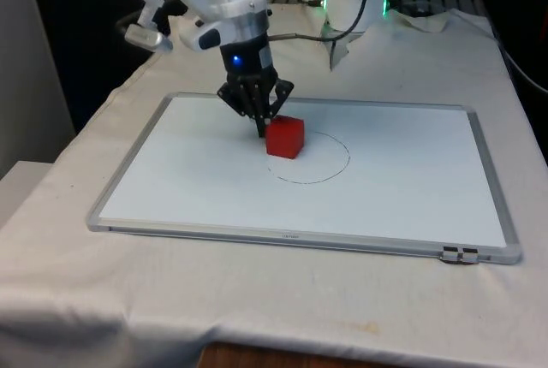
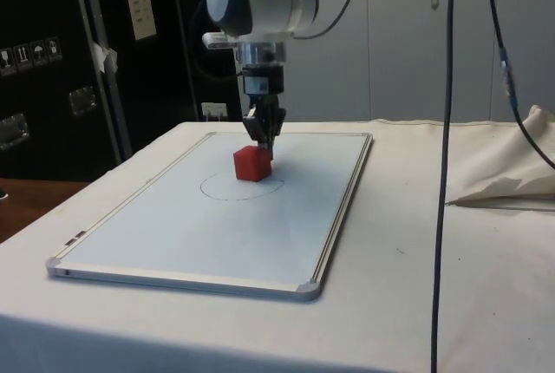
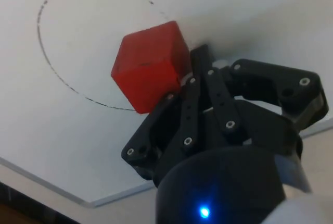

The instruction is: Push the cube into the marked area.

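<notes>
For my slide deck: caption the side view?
Black gripper shut, pressed against red cube straddling the drawn circle's edge on a whiteboard.

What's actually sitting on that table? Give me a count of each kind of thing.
Red cubes: 1, the small red cube.
Whiteboards: 1, the flat white metal-framed board.
Drawn circles: 1, the thin pen-drawn circle on the board.
Cloths: 1, the white tablecloth.
Total: 4.
</notes>
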You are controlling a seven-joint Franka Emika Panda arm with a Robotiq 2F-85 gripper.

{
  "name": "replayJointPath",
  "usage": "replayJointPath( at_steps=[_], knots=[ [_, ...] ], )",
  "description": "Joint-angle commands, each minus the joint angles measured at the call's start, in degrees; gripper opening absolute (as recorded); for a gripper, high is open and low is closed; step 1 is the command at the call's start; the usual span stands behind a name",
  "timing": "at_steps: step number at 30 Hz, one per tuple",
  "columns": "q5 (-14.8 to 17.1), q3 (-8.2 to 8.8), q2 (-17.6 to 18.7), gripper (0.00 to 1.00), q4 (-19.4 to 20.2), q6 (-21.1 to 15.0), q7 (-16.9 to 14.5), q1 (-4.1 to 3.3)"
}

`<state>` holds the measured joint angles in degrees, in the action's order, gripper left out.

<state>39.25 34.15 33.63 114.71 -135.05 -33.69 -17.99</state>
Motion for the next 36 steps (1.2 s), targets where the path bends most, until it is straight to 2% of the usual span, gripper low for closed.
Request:
replayJointPath(
  at_steps=[1, 2, 8, 10, 12, 18, 19, 21, 27, 28, 36],
  knots=[
    [0.1, -0.29, 0.5, 0.0, -0.7, 0.1, 0.3, 0.0],
    [0.5, -0.92, 1.1, 0.0, -1.9, 0.4, 1.0, 0.06],
    [0.5, -2.23, 1.8, 0.0, -3.7, 0.6, 2.8, -0.06],
    [0.1, -1.95, 1.7, 0.0, -3.2, 0.2, 2.5, -0.06],
    [0.4, -2.75, 1.7, 0.0, -3.6, 0.3, 3.7, -0.23],
    [0.3, -3.44, 1.1, 0.0, -3.5, 0.2, 5.6, -0.74],
    [0.1, -3.38, 1.4, 0.0, -3.7, 0.2, 5.2, -0.52],
    [0.3, -3.67, 1.3, 0.0, -3.8, 0.3, 6.0, -0.69],
    [-0.1, -3.67, 2.0, 0.0, -5.9, 1.0, 6.8, -0.46],
    [0.1, -3.72, 1.9, 0.0, -5.5, 0.3, 6.4, -0.52],
    [-1.8, -2.86, -0.1, 0.0, -6.5, 2.3, 6.0, -0.92]
  ],
)
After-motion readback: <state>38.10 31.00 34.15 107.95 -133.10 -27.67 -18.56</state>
